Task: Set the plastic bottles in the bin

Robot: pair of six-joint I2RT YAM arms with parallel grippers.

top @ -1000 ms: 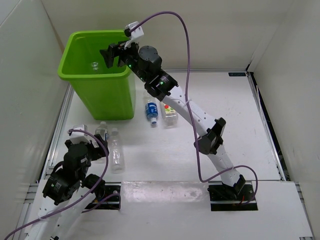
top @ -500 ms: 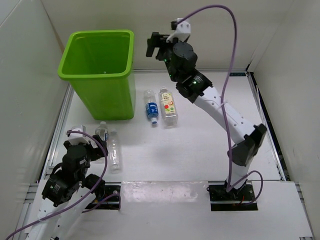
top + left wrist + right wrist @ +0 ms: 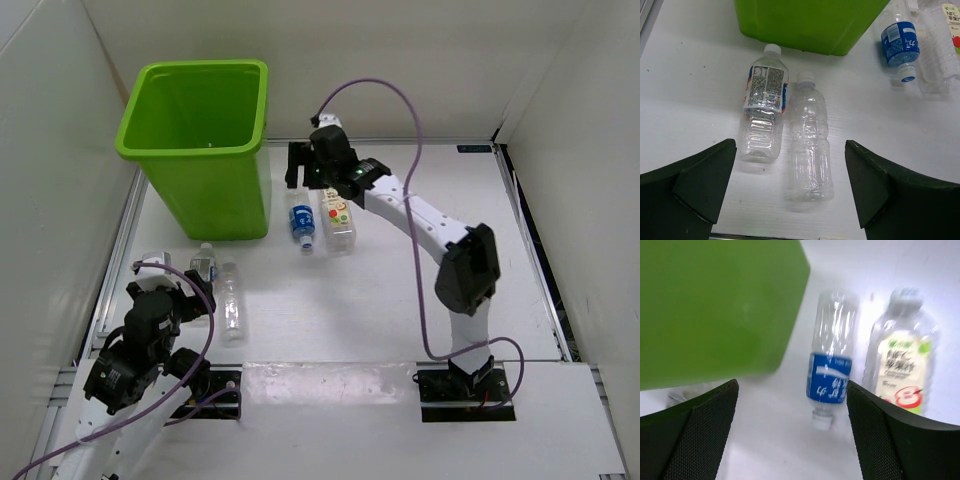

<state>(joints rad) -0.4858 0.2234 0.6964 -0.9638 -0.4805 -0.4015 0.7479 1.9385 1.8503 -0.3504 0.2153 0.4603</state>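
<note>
The lime-green bin (image 3: 200, 170) stands at the far left. Four plastic bottles lie on the table. A blue-labelled bottle (image 3: 302, 222) and a wider fruit-labelled bottle (image 3: 340, 215) lie right of the bin. A pale-labelled bottle (image 3: 204, 264) and a bare clear bottle (image 3: 232, 302) lie in front of it. My right gripper (image 3: 297, 172) is open and empty, moving down fast, still well above the blue-labelled bottle (image 3: 831, 365), with the fruit-labelled bottle (image 3: 900, 362) beside it. My left gripper (image 3: 188, 292) is open and empty, well above the pale-labelled bottle (image 3: 764, 107) and the bare clear bottle (image 3: 810, 140).
White walls enclose the table on the left, back and right. The bin's side (image 3: 715, 305) fills the left of the right wrist view, and its base (image 3: 810, 22) shows at the top of the left wrist view. A purple cable (image 3: 420, 200) loops over the right arm.
My right gripper has left the bin's rim, swung right and come down over the blue-labelled bottle. The left arm has not moved.
</note>
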